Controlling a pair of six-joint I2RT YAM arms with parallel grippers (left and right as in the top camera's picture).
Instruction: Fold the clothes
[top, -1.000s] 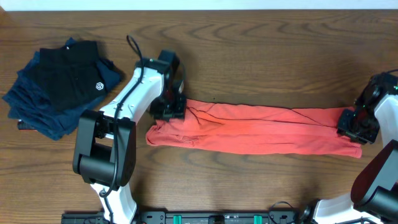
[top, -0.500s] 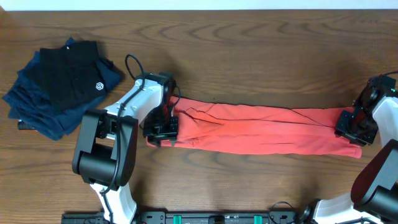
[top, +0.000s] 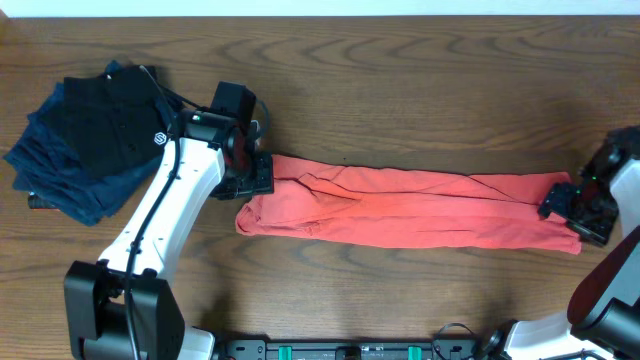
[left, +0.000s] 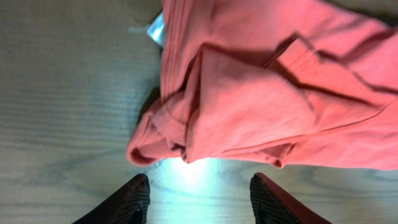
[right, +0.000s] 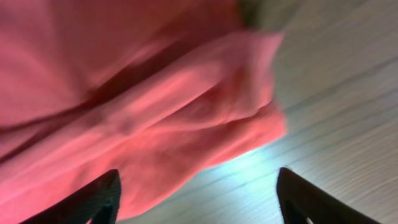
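The red-orange T-shirt (top: 400, 208) lies folded into a long narrow strip across the table's middle. Its lettering is hidden. My left gripper (top: 250, 182) is open and empty just off the strip's left end. In the left wrist view the bunched left end (left: 249, 99) and a bit of white tag (left: 157, 29) lie ahead of the open jaws (left: 199, 196). My right gripper (top: 570, 205) is open at the strip's right end. In the right wrist view the cloth (right: 124, 99) lies ahead of the open jaws (right: 199, 196), and the left finger overlaps its edge.
A pile of folded navy and black garments (top: 95, 140), one with a small white logo (top: 159, 138), sits at the table's left. The arm bases stand at the front edge.
My left gripper has risen from the shirt's left end and drawn back to the left and away. The right gripper has shifted slightly right and opened off the cloth.
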